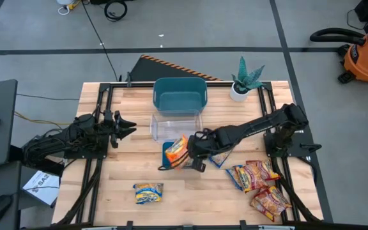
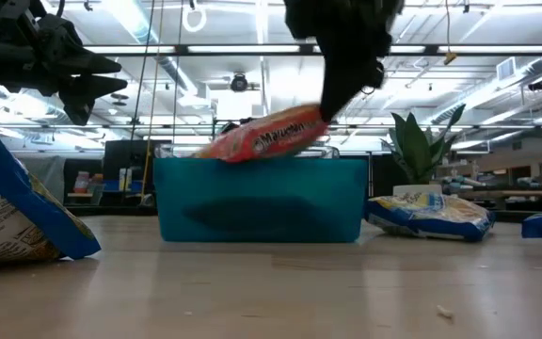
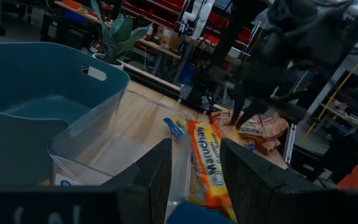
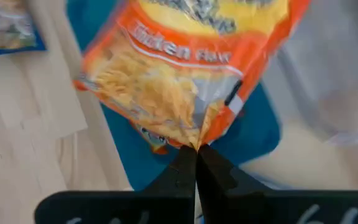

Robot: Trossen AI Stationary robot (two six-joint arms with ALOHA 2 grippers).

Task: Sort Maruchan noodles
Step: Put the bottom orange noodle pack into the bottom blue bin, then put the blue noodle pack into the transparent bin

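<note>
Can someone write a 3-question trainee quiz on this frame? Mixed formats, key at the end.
1. True or false: the right gripper is shut on the orange packet.
2. Multiple choice: the orange packet hangs over A) the large teal bin beside the plant, B) the clear bin, C) a small teal bin near the table's middle.
3. Fill in: the left gripper waits ___, away from the packets.

Key
1. True: its fingers pinch the packet's edge in the right wrist view.
2. C
3. open, at the table's left side, holding nothing.
</note>
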